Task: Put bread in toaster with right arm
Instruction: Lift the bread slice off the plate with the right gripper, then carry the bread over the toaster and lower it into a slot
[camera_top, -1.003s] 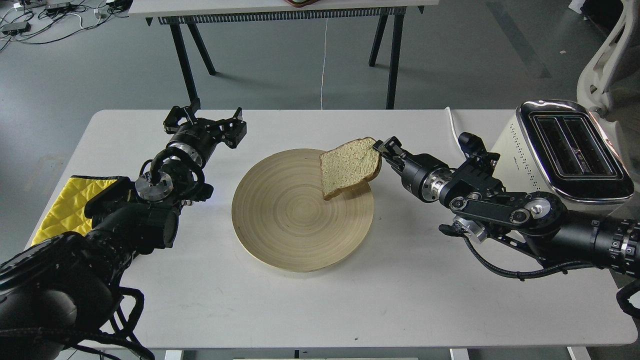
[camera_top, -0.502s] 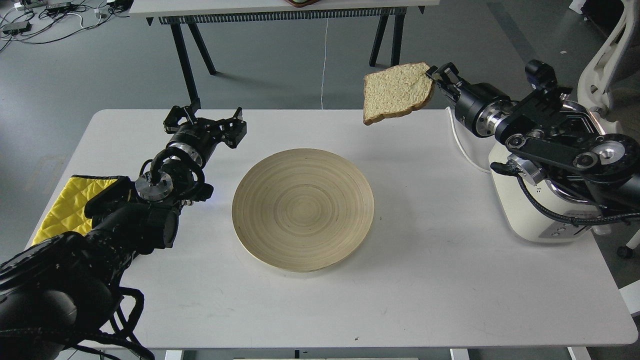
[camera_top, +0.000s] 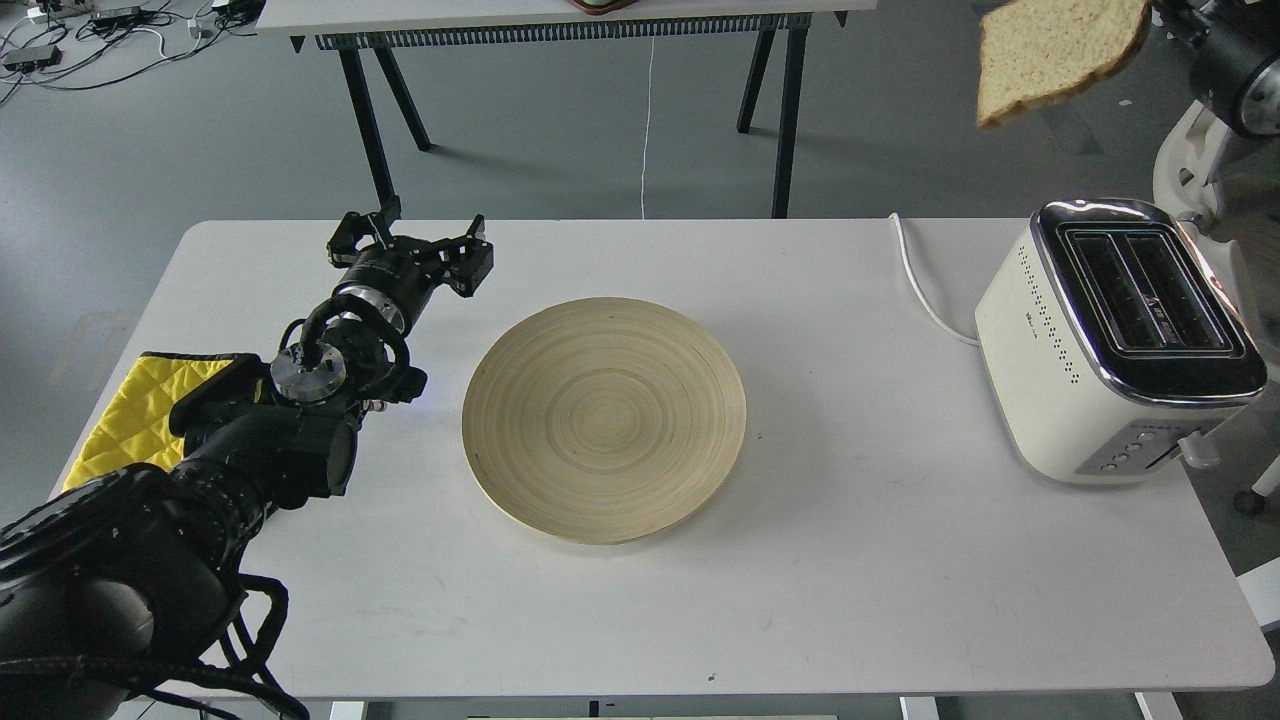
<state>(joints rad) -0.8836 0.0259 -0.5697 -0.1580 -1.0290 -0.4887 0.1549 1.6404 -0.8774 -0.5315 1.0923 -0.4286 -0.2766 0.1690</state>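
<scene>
The bread (camera_top: 1055, 50) hangs in the air at the top right, well above the table and above the toaster's far end. My right gripper (camera_top: 1160, 15) holds it by its right edge; only the gripper's end and wrist show at the frame's top right corner. The cream-white toaster (camera_top: 1050, 350) stands at the table's right end, with both slots in its chrome top showing empty. My left gripper (camera_top: 410, 243) is open and empty over the table's left side.
An empty round wooden plate (camera_top: 605, 420) lies at the table's middle. A yellow cloth (camera_top: 130, 410) lies at the left edge under my left arm. The toaster's white cord (camera_top: 925, 295) runs off the back edge. A white chair (camera_top: 1195, 165) stands behind the toaster.
My right arm has lifted the bread off the plate, up and to the right, to a spot high above the toaster. The left arm has not moved.
</scene>
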